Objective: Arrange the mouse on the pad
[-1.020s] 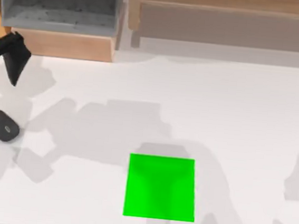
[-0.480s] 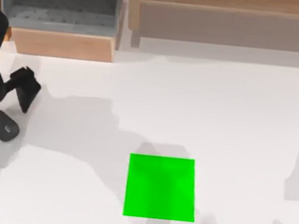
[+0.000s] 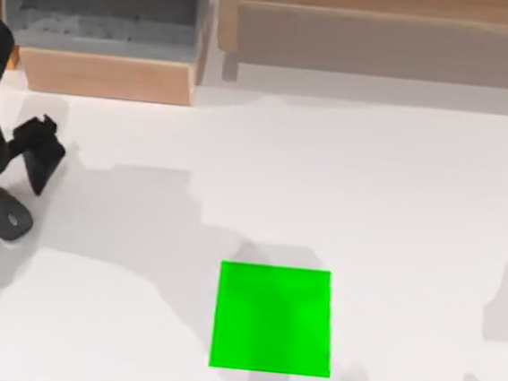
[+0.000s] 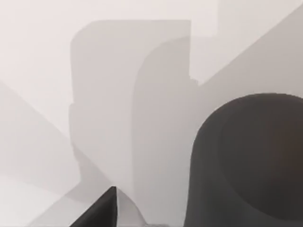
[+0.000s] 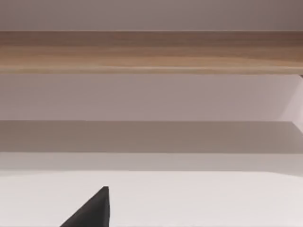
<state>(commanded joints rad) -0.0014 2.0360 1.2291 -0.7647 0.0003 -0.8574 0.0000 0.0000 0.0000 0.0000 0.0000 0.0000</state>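
A: Left gripper [image 3: 42, 163], poised near the tabletop's left edge, just beyond the mouse [image 3: 4, 214] and apart from it; finger state not discernible. Nothing visibly grasped.

B: Mouse resting at the left edge, dark bulk close ahead in the left wrist view [image 4: 251, 161]. Pad [image 3: 273, 318] well apart, near the front edge at centre.

A: Likely hazards: a descent off-centre, nudging the rounded shell toward the left edge and off the table; a pinch too far up the curved flanks, squeezing the mouse out. Long carry to the pad, so a weak hold risks a drop short of it.

B: Right gripper [image 5: 92, 210] parked, facing a wooden shelf [image 5: 151, 52]. Surface: plain white tabletop [image 3: 371, 193], shadowed. Behind: grey open cabinet [image 3: 100, 9], wooden ledge [image 3: 396, 24].
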